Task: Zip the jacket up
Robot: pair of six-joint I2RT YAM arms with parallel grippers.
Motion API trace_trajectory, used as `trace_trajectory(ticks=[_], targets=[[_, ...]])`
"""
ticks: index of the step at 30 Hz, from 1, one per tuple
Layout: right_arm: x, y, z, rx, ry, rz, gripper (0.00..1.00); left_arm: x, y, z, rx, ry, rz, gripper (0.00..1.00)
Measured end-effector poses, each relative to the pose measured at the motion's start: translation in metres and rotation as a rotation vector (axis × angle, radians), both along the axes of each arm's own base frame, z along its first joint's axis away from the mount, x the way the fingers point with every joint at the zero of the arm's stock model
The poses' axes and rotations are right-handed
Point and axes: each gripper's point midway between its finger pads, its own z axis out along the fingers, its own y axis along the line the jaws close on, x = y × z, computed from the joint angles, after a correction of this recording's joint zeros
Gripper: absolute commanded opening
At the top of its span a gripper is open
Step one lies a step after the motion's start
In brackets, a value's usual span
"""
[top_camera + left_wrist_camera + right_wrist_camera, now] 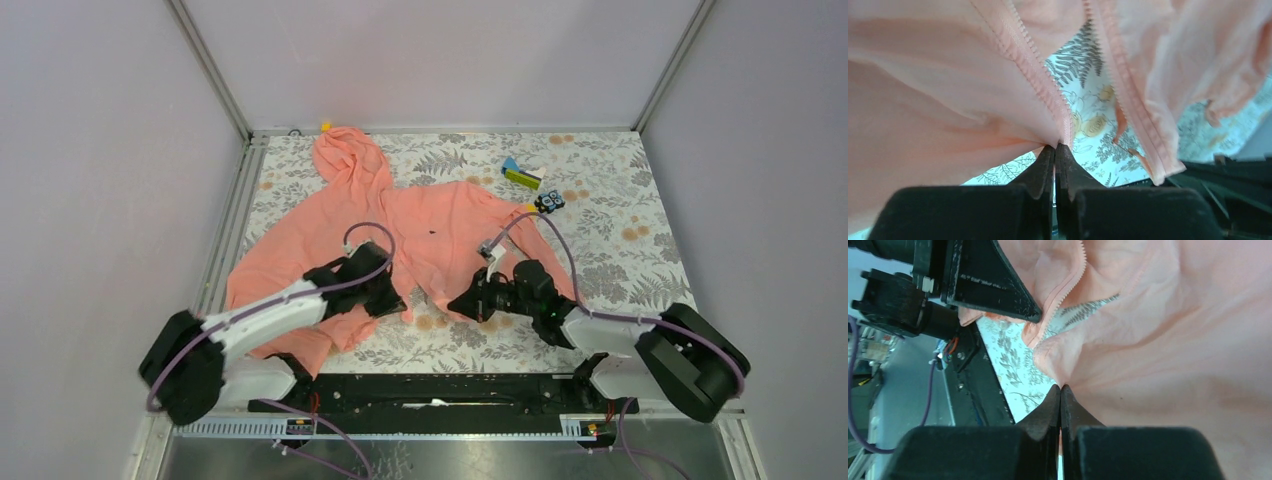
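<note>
The left gripper (1055, 150) pinches the zipper edge (1060, 107) of the thin salmon-pink hooded jacket (450, 215); the right gripper (1060, 390) pinches its opposite front edge.

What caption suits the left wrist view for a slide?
Left gripper shut on the jacket at one zipper row; the other row apart, tablecloth between.

The jacket (440, 225) is lying on the counter (620, 250), hood pointing far left. The left claw (1054, 150) and right claw (1060, 390) are pinching its near hem, side by side.
</note>
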Motion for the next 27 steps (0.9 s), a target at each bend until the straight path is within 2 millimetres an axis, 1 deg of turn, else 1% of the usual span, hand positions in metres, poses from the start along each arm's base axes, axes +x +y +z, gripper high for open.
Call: trace_trajectory(ticks=[3, 5, 8, 11, 13, 16, 18, 22, 25, 27], targets=[[-0.002, 0.016, 0.007, 0.037, 0.041, 0.069, 0.0, -0.002, 0.007, 0.011, -0.09, -0.165, -0.047, 0.0], [-0.002, 0.026, 0.012, 0.069, 0.065, 0.104, 0.0, -0.004, 0.012, 0.014, -0.126, -0.25, -0.07, 0.0], [-0.001, 0.039, 0.02, 0.132, 0.09, 0.144, 0.0, -0.001, 0.016, 0.021, -0.177, -0.396, -0.104, 0.0], [-0.002, 0.049, 0.019, 0.186, 0.139, 0.172, 0.0, 0.002, 0.017, 0.026, -0.224, -0.531, -0.127, 0.0], [-0.003, 0.055, 0.015, 0.217, 0.181, 0.194, 0.0, 0.003, 0.019, 0.025, -0.248, -0.6, -0.138, 0.0], [-0.006, 0.059, 0.013, 0.264, 0.219, 0.218, 0.0, 0.003, 0.022, 0.026, -0.269, -0.675, -0.148, 0.0], [-0.009, 0.062, 0.013, 0.292, 0.241, 0.237, 0.0, 0.005, 0.021, 0.036, -0.292, -0.73, -0.154, 0.0], [-0.012, 0.063, 0.011, 0.316, 0.272, 0.253, 0.0, 0.01, 0.016, 0.067, -0.354, -0.854, -0.161, 0.0], [-0.013, 0.064, 0.013, 0.327, 0.283, 0.257, 0.0, 0.011, 0.015, 0.076, -0.378, -0.905, -0.162, 0.0], [-0.013, 0.064, 0.016, 0.337, 0.284, 0.258, 0.0, 0.012, 0.015, 0.078, -0.384, -0.921, -0.163, 0.0]])
